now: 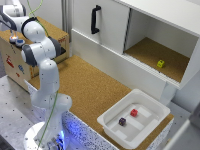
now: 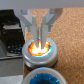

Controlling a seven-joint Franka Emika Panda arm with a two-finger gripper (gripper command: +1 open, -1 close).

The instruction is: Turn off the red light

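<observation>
My gripper [image 2: 41,39] hangs directly over the small round red-orange glowing push-button with a pale rim [image 2: 40,49], fingers drawn close with only a narrow slit between the tips; nothing is pinched. From the wrist view I cannot tell whether the tips touch the button's cap or stop just above it. The red light glows bright orange, so I judge the task not yet done: approach and alignment look complete, and the downward press that extinguishes the glow remains. The button sits on top of a brown cardboard-coloured box [image 1: 30,60] at the exterior view's left, beside the cork-topped counter [image 1: 90,85]. Its face points straight up; being round it has no long axis in plan, its only axis being the vertical one along which it would be pressed. Just beside it sits the matching round blue button [image 2: 44,77], unlit as far as I can tell. Well apart, toward the exterior view's right, a white plastic tray [image 1: 150,107] holds a small red cube [image 1: 134,112] and a dark cube [image 1: 122,121].
</observation>
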